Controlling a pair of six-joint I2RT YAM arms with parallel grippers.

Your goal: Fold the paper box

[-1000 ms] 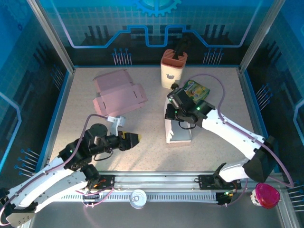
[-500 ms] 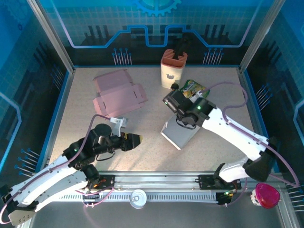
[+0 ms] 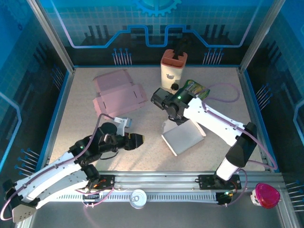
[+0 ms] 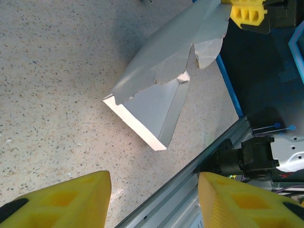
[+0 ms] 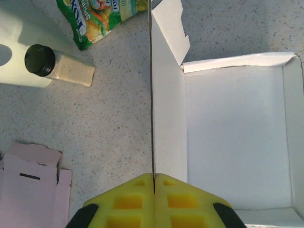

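Note:
The white paper box [image 3: 184,137] lies partly unfolded on the table's middle, its open side facing up. In the right wrist view its white inside [image 5: 235,137] shows, with one tall flap [image 5: 167,95] standing edge-on. My right gripper [image 3: 170,110] [image 5: 153,179] is shut on that flap's thin edge. My left gripper [image 3: 138,140] [image 4: 152,199] hovers open to the left of the box, nothing between its yellow fingers [image 4: 57,199]. From the left wrist, the box [image 4: 156,99] is ahead, lifted at its far side by the right gripper's fingers [image 4: 247,12].
A flattened pink box [image 3: 118,92] [image 5: 28,190] lies at the back left. A peach holder [image 3: 174,69], a black-capped bottle [image 5: 57,66] and a green snack bag [image 3: 197,88] [image 5: 102,14] stand behind the box. The metal front rail [image 4: 204,166] runs near the left gripper.
The right gripper has turned with the flap, tipping the box from upright to lying open. The left gripper crept slightly right, towards the box.

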